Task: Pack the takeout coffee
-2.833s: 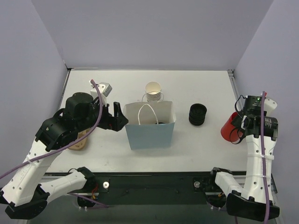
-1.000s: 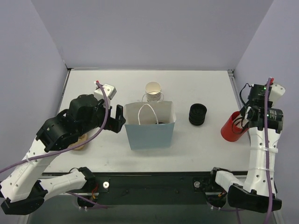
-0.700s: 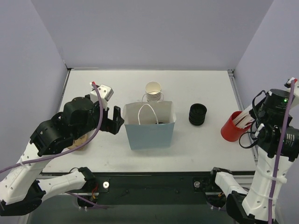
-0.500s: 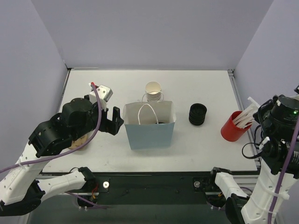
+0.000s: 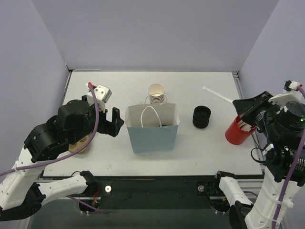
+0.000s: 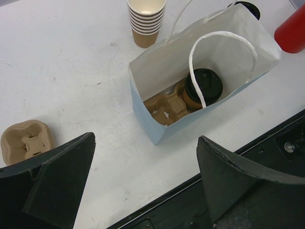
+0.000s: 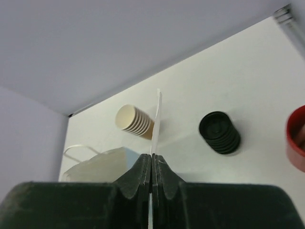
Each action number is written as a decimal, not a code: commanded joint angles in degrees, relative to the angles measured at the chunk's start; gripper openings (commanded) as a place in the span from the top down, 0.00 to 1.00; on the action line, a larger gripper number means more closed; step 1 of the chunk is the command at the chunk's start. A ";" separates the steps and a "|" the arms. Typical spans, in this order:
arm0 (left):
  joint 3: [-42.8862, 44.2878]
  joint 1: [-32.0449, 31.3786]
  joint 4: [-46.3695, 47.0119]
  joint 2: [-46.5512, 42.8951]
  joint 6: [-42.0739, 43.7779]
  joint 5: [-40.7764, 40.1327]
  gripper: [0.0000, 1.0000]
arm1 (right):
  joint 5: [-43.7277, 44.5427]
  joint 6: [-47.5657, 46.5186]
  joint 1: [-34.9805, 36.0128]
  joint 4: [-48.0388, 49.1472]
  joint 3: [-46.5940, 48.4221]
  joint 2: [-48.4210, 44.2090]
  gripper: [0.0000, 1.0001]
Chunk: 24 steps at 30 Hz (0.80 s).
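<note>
A black rail point(image 5: 157, 186) ran along the near edge. Beyond it the white table point(image 5: 205, 148) was matte and faintly scuffed. The left gripper point(image 6: 145, 176) hung over it, jaws wide apart and holding nothing, beside the blue paper bag point(image 5: 152, 136). A spare pulp carrier point(image 6: 26, 141) lay at the left. Inside the bag the takeout coffee point(image 6: 209, 85) stood upright and lidded in a cup carrier point(image 6: 164, 106). The right gripper point(image 7: 151, 171) was clamped on a thin white straw point(image 7: 157, 114) above the red cup point(image 5: 234, 132). Farther back stood a stack of black lids point(image 5: 201, 117) and a stack of tan cups point(image 5: 156, 94). Plain lavender walls point(image 5: 152, 33) enclosed three sides.
</note>
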 commanded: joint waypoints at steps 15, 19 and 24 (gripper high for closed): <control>7.12 -0.52 -0.16 3.49 1.80 -3.46 0.03 | -39.86 11.54 0.82 10.15 -13.91 -4.07 1.00; 6.77 -0.34 -0.69 3.05 2.06 -4.43 0.03 | -39.51 10.75 1.79 9.27 -16.46 -5.03 1.00; 5.80 -0.34 -0.86 2.78 2.15 -4.60 0.03 | -36.00 10.75 5.22 9.36 -20.15 -5.13 1.00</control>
